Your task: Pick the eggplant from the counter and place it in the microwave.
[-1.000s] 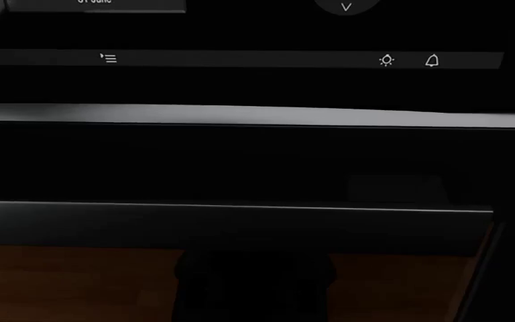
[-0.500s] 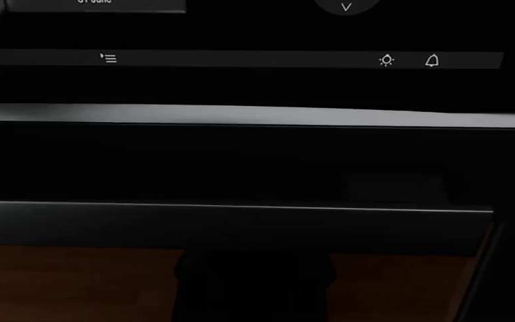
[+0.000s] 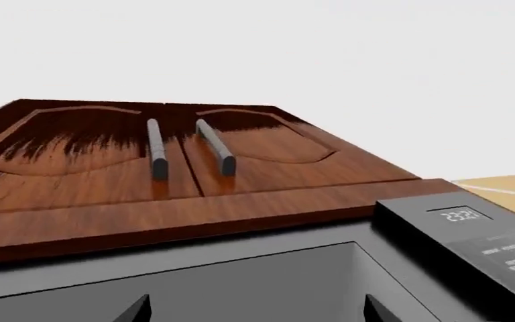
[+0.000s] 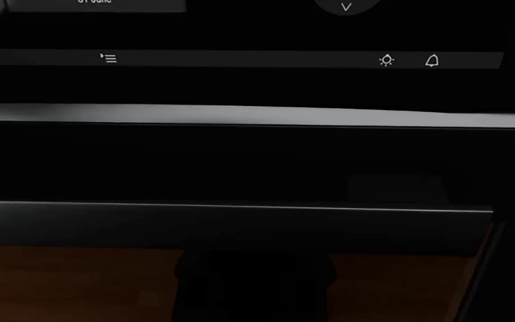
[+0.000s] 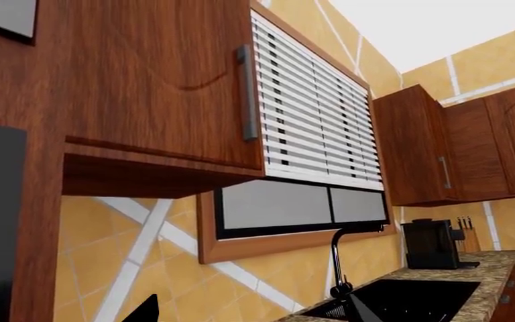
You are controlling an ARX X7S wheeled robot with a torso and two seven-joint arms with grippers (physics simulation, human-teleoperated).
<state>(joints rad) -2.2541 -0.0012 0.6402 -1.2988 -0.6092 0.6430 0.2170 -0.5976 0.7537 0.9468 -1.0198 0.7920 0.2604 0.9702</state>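
The microwave (image 3: 459, 235) shows a dark control panel with a lit display; speckled counter (image 5: 481, 282) edges the sink.

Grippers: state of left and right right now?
Left gripper: open, two dark fingertips spread apart, nothing between them.
Right gripper: open, dark fingertips apart, holding nothing.

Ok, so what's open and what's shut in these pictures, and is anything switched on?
Brown wooden double cabinet doors: shut.
Black microwave display: lit.
White slatted window blind: lowered.
Left gripper: open, empty.
Right gripper: open, empty.
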